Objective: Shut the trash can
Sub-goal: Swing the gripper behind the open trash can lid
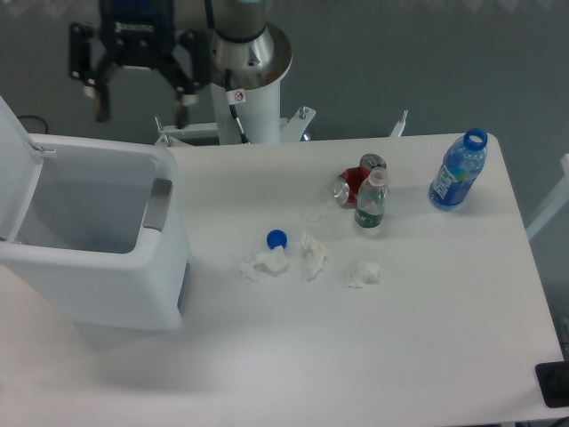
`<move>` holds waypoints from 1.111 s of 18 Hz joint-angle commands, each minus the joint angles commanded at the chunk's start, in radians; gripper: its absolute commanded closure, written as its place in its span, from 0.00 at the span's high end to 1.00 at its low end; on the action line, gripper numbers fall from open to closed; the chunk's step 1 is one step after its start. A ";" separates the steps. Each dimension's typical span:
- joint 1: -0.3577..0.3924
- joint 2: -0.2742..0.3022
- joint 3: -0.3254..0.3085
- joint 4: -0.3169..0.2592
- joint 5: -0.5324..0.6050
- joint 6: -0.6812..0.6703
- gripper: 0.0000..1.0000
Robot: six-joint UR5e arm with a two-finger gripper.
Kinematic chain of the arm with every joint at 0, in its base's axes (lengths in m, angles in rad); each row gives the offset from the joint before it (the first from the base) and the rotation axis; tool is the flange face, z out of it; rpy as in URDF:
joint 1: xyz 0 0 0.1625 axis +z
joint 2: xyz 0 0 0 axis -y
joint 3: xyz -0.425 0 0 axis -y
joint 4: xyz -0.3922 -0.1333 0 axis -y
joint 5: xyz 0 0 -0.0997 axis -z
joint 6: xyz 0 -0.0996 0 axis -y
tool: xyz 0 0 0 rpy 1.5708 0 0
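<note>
The trash can (98,267) is a large boxy white bin at the left of the table, with a grey latch (158,203) on its right rim. Its lid (16,169) stands swung up at the far left, so the bin is open and I see its empty inside. My gripper (142,105) hangs at the top left, above and behind the bin's back rim. Its two black fingers are spread apart and hold nothing.
A crushed red can (356,182) and a small clear bottle (371,203) stand mid-table. A blue-labelled bottle with a blue cap (459,171) stands at the right. A blue cap (276,238) and crumpled tissues (307,256) lie near the bin. The robot base (249,80) is behind.
</note>
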 joint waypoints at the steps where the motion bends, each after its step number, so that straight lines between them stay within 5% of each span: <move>1: -0.003 0.000 0.003 0.003 -0.003 0.000 1.00; 20: -0.051 -0.043 0.095 0.009 -0.308 -0.035 1.00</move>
